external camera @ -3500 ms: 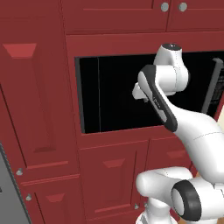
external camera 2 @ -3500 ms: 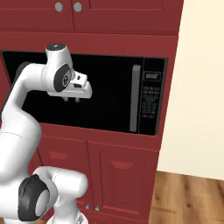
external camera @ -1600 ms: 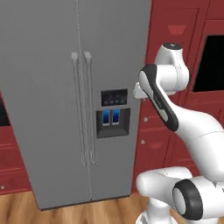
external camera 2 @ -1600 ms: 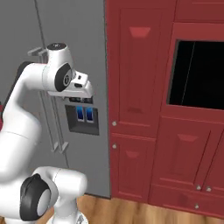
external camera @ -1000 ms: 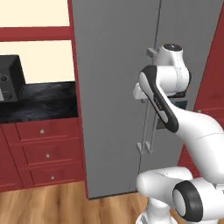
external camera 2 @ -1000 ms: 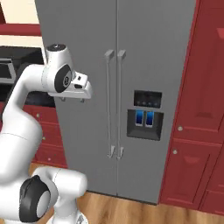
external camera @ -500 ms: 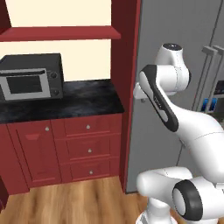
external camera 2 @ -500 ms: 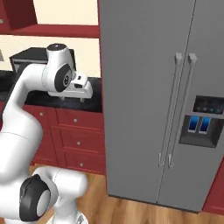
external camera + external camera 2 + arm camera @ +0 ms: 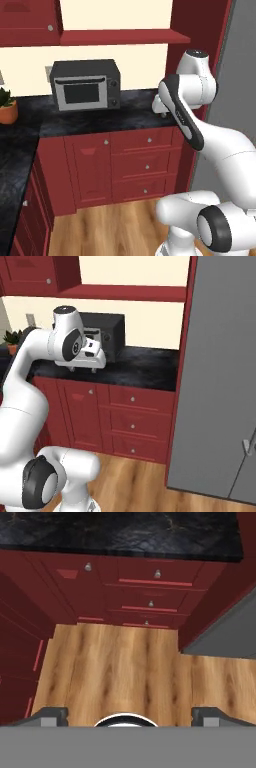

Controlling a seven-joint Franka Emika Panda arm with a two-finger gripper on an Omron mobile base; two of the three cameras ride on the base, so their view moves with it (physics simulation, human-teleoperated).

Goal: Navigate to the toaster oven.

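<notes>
Our base has swung leftward: half a second ago the toaster oven (image 9: 85, 84) sat at the far 9 o'clock edge of the left base view, and now it stands toward 11 o'clock on the dark desk (image 9: 125, 117), facing us. We judge the approach nearly done, with only a final closing-in left. Our end effector (image 9: 129, 714) hangs empty over the wooden floor (image 9: 125, 667), fingers spread wide. We can read no brand or writing anywhere.
</notes>
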